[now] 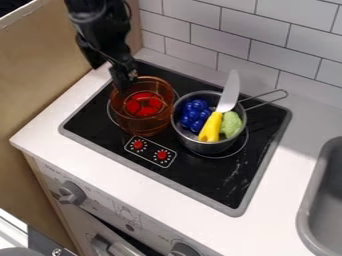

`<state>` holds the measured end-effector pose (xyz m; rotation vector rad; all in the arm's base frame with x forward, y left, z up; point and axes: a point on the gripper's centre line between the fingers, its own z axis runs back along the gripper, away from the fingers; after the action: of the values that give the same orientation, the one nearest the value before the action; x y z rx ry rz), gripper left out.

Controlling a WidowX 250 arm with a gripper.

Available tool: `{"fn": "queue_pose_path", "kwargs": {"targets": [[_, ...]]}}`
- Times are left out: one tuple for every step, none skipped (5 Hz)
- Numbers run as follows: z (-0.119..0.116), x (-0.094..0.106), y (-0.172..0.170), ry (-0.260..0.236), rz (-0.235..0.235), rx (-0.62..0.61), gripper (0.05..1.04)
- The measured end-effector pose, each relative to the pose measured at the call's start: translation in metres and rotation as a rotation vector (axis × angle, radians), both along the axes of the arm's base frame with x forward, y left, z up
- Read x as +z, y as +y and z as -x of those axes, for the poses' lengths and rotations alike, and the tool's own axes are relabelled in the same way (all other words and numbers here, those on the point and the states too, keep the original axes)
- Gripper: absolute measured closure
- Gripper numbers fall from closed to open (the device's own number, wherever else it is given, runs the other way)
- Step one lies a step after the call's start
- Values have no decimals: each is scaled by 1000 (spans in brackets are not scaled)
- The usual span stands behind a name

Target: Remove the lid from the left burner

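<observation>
We see the black gripper at the back-left rim of an amber see-through bowl, and cannot tell whether its jaws are clenched or released. This bowl sits on the left burner, near the left edge of the black hob, with red pieces showing inside; we cannot tell whether it is the lid. Just beside it, we find a metal saucepan holding blue grapes, a green piece and a yellow-handled knife, its handle pointing towards the hob's back-right corner.

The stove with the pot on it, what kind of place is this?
Probably a toy kitchen: there's a black stovetop, a gray sink, and a small metal pot holding what look like toy grapes.
</observation>
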<state>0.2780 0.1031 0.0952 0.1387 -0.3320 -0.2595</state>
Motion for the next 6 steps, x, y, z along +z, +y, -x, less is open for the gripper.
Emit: {"fn": "queue_pose_path", "kwargs": {"targets": [[-7,-5,11,-13,-20,-28,83],[-11,-15,19,-53,-36,-33,83],[-8,-23,19,-55,-49,48,83],[1,-31,19,-34,-62,133,83],[10,-32,16,-21,-55,183,83],[13,-33,13,-20,-36,199,83]]}}
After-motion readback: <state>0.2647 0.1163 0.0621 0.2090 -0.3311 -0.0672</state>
